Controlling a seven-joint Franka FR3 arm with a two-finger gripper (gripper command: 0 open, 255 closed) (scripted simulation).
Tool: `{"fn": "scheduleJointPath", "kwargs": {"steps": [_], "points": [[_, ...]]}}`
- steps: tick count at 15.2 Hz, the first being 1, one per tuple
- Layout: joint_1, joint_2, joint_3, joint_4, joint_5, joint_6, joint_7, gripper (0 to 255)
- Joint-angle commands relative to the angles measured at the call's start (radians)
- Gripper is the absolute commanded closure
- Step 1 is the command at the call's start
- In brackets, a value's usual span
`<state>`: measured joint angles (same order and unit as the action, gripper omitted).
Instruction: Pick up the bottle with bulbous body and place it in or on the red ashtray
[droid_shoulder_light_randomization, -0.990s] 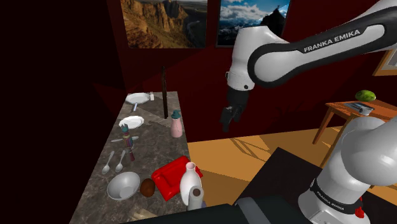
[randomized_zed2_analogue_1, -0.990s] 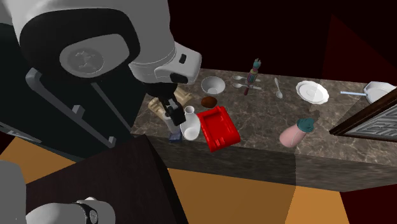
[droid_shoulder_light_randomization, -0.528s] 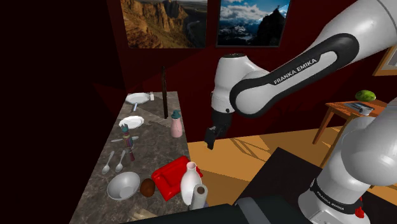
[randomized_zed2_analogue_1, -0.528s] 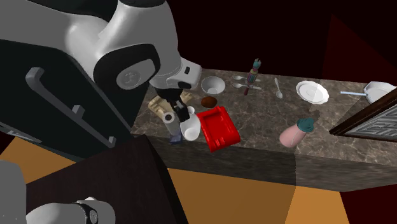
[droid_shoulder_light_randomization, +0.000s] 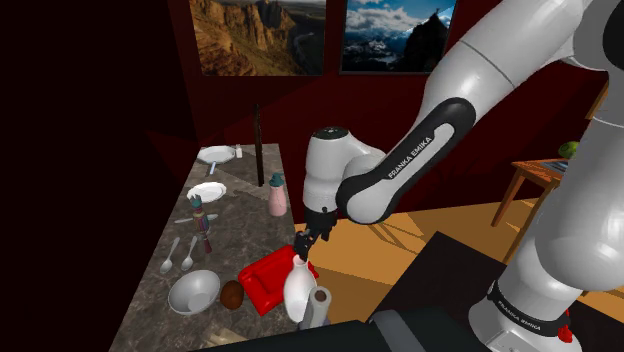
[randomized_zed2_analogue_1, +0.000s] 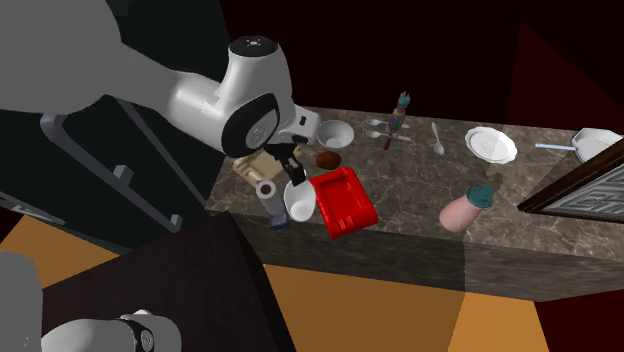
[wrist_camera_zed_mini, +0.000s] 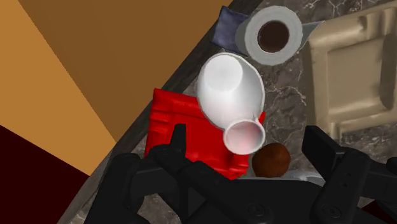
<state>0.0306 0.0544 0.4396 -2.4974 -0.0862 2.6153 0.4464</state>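
Hanging from the arm (droid_shoulder_light_randomization: 390, 172) in the shoulder view, the jaws were just above the neck of the white bottle (droid_shoulder_light_randomization: 298, 292). It stood upright at the near end of the table (droid_shoulder_light_randomization: 235, 235), pressed close between the red ashtray (droid_shoulder_light_randomization: 262, 283) and a paper roll (droid_shoulder_light_randomization: 320, 300).

From the second exterior view, the wrist covered the bottle's neck. The round body sat against the ashtray's edge, near the table's front.

Along the wrist view, the jaws stood apart and held nothing. One finger (wrist_camera_zed_mini: 178, 137) was over the ashtray, the other beyond a brown ball (wrist_camera_zed_mini: 271, 159). The bottle's mouth lay between them, about midway and untouched.

To grip well, I judged the hand needed to stay centred on the neck. A straight descent and a close below the lip would follow. An off-centre finger could tip the bottle toward the roll, and the smooth bulb looked likely to slip.
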Motion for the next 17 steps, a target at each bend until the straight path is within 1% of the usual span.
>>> {"fn": "scheduleJointPath", "kwargs": {"steps": [1, 3, 11, 17], "points": [[0.015, 0.098, -0.01, 0.04, -0.105, 0.049, 0.094, 0], [0.05, 0.188, -0.041, 0.089, -0.199, 0.08, 0.177, 0], [0.115, 0.316, -0.125, 0.127, -0.314, 0.162, 0.264, 0], [0.115, 0.316, -0.125, 0.127, -0.313, 0.162, 0.264, 0]]}}
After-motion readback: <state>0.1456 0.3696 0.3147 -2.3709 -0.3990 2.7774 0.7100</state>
